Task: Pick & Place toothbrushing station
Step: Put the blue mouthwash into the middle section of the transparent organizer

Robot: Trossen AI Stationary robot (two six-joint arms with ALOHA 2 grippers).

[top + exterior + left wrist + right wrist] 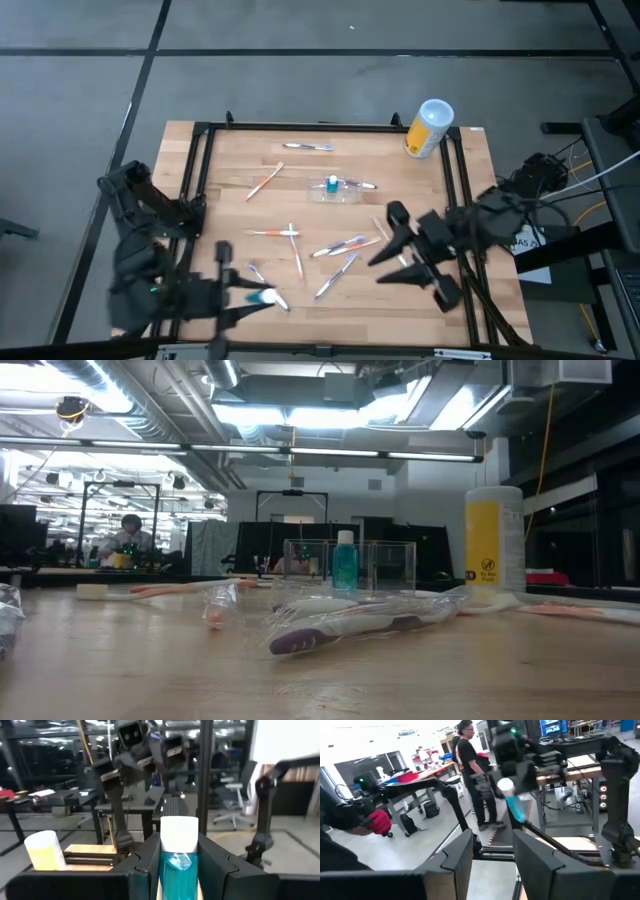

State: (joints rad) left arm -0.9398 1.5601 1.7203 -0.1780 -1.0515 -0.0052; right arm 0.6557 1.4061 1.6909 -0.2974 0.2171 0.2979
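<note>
Risks, biggest item first. Table [230, 160] is cluttered, so any low sweep toward the toothbrushing station [338, 192] at its centre drags junk along. Yellow canister [429, 128] stands well beyond the station on the right arm's side; a wide swing could tip it. The station is clear, light and looks easy to crush or skid. It already carries a small teal bottle [344, 560], which may topple out if I tilt it. My left gripper [255, 293] sits near-side of the station, clenched on a teal bottle with white cap [176, 855]. Grip is on the body, cap free, and it could slip if I jerk. My right gripper [392, 250] hovers near-side too, fingers apart, holding nothing. Loose toothbrushes [340, 246] lie between it and the station, so they're likely to snag or get pinched on approach.
</note>
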